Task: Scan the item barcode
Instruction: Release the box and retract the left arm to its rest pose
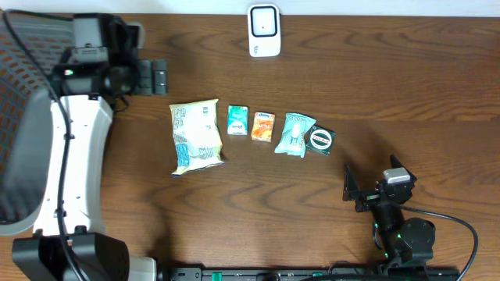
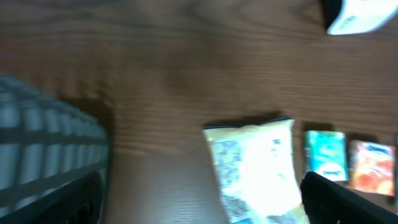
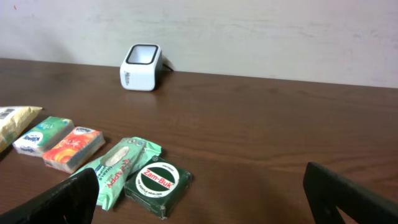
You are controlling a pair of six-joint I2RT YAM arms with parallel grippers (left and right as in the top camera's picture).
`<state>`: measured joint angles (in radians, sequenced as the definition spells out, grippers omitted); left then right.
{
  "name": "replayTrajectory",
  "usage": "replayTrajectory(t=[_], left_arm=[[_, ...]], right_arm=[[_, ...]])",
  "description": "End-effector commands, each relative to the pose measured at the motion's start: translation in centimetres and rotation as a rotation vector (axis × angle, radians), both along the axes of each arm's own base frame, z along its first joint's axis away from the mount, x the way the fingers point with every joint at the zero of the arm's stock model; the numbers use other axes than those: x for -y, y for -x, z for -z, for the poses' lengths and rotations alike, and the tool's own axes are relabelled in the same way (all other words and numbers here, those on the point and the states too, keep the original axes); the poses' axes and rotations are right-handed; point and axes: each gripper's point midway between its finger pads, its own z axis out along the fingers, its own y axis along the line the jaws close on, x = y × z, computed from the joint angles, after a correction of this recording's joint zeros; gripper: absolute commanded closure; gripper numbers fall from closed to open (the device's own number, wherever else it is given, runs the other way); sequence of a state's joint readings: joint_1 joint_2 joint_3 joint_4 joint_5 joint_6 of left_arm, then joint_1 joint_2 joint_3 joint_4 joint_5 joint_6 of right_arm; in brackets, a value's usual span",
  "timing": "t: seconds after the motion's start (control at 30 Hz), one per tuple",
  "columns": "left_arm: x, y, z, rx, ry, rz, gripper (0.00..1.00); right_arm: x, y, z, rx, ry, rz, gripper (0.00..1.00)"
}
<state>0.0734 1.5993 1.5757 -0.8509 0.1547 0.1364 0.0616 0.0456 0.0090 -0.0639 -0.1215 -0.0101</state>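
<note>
Several items lie in a row mid-table: a pale yellow snack bag (image 1: 195, 136), a teal tissue pack (image 1: 237, 121), an orange pack (image 1: 262, 126), a mint-green pack (image 1: 294, 133) and a dark green Zam-Buk box (image 1: 320, 140). The white barcode scanner (image 1: 264, 31) stands at the far edge. My left gripper (image 1: 159, 78) hovers open, up and left of the bag (image 2: 255, 168), holding nothing. At the near right, my right gripper (image 1: 373, 179) is open and empty, with the Zam-Buk box (image 3: 157, 185) just ahead between its fingers and the scanner (image 3: 140, 66) far beyond.
A grey plastic basket (image 1: 19, 133) sits at the table's left side beside the white left arm (image 1: 78, 156). A pale wall (image 3: 249, 31) rises behind the scanner. Bare wood (image 1: 391, 86) stretches right of the row.
</note>
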Motion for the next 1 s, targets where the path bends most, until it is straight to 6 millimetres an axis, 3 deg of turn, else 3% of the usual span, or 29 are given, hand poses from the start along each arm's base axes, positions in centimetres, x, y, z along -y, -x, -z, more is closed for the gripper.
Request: replayTrajectory(t=[0.0, 0.23, 0.57, 0.77, 0.97], left_arm=[[-1.8, 0.1, -0.3, 0.004, -0.025, -0.016, 0.0], [-2.1, 0.1, -0.3, 0.002, -0.028, -0.022, 0.02], [-2.0, 0.1, -0.3, 0.003, -0.028, -0.022, 0.02], [-2.1, 0.1, -0.3, 0.003, -0.028, -0.022, 0.02], [-2.1, 0.1, -0.3, 0.003, -0.028, -0.022, 0.02]], right_arm=[[0.2, 0.0, 0.2, -0.007, -0.012, 0.011, 0.01], [0.2, 0.0, 0.2, -0.007, -0.012, 0.011, 0.01], [1.7, -0.2, 0.2, 0.001, 0.049, 0.092, 0.01], [0.6, -0.2, -3.3, 0.145, 0.054, 0.028, 0.01], [-0.4, 0.1, -5.3, 0.163, 0.051, -0.03, 0.01]])
